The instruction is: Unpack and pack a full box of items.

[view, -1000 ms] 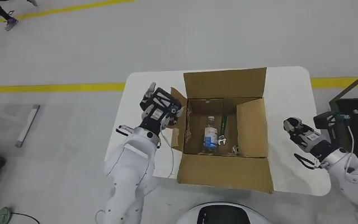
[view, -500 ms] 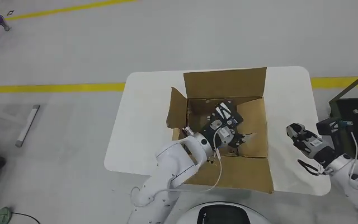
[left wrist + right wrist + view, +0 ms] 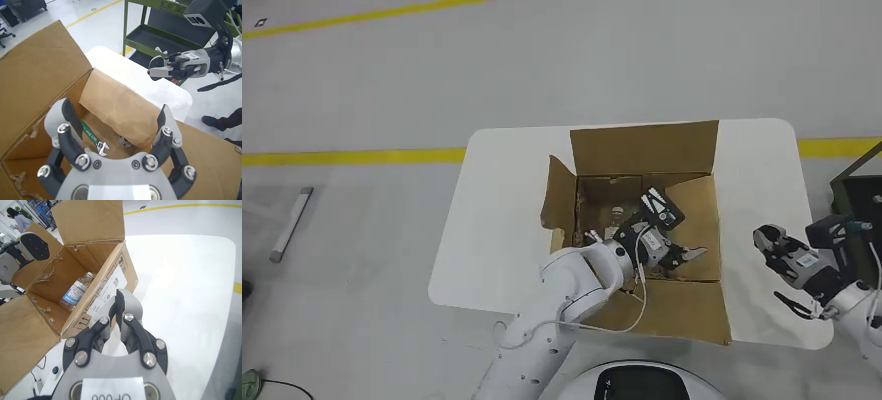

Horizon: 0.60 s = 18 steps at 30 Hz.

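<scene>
An open cardboard box [image 3: 642,148] stands in the middle of the white table [image 3: 502,200]. My left gripper [image 3: 682,256] hangs open over the box's right half with nothing between its fingers. In the left wrist view, the left gripper [image 3: 115,117] is above a green-handled wrench [image 3: 94,140] and a small metal flange [image 3: 124,141] on the box floor. A clear bottle [image 3: 75,291] with a blue label lies inside the box [image 3: 85,222]. My right gripper [image 3: 770,243] is shut and empty above the table, right of the box, and appears as the right gripper [image 3: 118,302] in its own view.
A green metal cart [image 3: 862,190] stands just beyond the table's right edge. The box's flaps are splayed outward, except the right one, folded inward [image 3: 117,113]. Bare table lies left of the box and to its right around the right gripper.
The left arm has swung from outside the box's left flap over into the box, then on toward its right wall. The right gripper has barely shifted.
</scene>
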Motion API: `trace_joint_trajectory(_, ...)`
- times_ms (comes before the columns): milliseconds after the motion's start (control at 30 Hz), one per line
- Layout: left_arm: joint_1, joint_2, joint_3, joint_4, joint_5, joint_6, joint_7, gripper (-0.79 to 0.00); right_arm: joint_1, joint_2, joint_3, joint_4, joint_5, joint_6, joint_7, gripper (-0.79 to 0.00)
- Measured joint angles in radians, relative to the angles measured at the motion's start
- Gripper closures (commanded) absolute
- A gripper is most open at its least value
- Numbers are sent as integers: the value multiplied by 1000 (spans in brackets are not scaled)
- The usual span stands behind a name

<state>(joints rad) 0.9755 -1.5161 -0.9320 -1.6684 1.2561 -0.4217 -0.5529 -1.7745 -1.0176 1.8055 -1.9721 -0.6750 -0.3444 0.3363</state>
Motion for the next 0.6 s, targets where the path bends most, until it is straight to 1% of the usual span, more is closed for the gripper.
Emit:
trace_joint_trajectory(33,12,-1,-4,10,-27,10,16,-785,-1,-1,-3,1,-1,1,-3,0)
trace_joint_trajectory(100,40,-8,-11,46,-144,24,67,-785,-2,-2,-10,1,-4,2,-5,0)
trace_joint_trajectory(167,34,-16,-8,96,-301,29,105,-785,-1,-3,-15,0,-7,-1,-5,0)
trace_joint_trajectory(200,24,-19,-1,119,-347,35,109,-785,-1,-3,-16,0,-9,-2,-4,0)
trace_joint_trajectory(333,-8,-38,27,218,-405,92,126,-785,2,-4,-21,0,-15,-5,-1,0)
trace_joint_trajectory(467,-56,-57,44,321,-564,171,100,-785,4,-5,-28,2,-23,-5,1,0)
trace_joint_trajectory(600,-95,-67,64,384,-569,200,85,-785,7,-6,-30,7,-25,-6,4,0)
